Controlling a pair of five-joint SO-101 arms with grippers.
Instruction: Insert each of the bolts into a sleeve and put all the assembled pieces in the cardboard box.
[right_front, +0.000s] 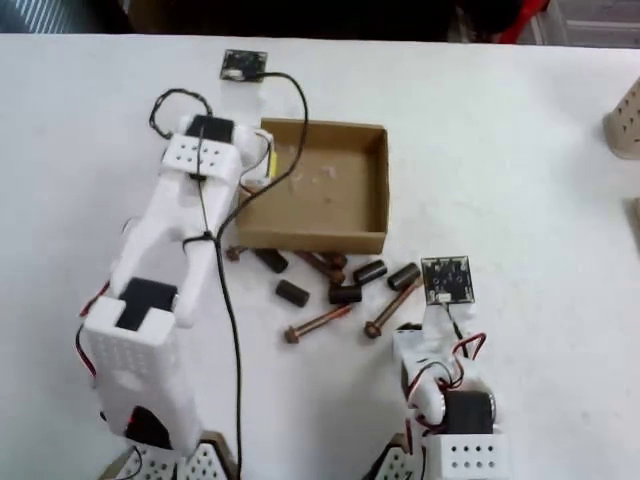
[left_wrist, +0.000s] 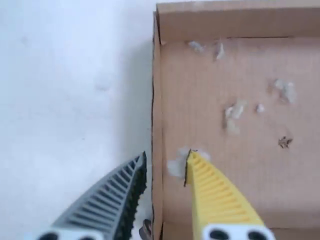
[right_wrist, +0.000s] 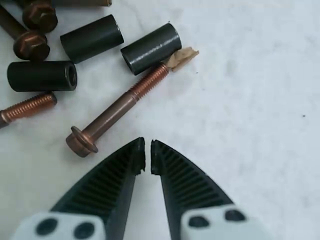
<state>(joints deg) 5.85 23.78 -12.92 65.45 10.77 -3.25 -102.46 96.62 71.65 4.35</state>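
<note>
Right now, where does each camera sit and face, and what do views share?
High view: fixed above the table, looking down on cardboard box, bolts, sleeves; both arms show.
Left wrist view: on that arm, looking down past the open left gripper straddling a box wall.
Right wrist view: on that arm, looking down past the shut right gripper at bolts, sleeves.
Shared: box, high and left wrist; bolts and sleeves, high and right wrist.

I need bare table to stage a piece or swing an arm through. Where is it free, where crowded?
Free: the table right of the cardboard box, and the strip left of the left arm; the box floor is bare too. Crowded: bolts and sleeves between the box's front wall and the right gripper.
</note>
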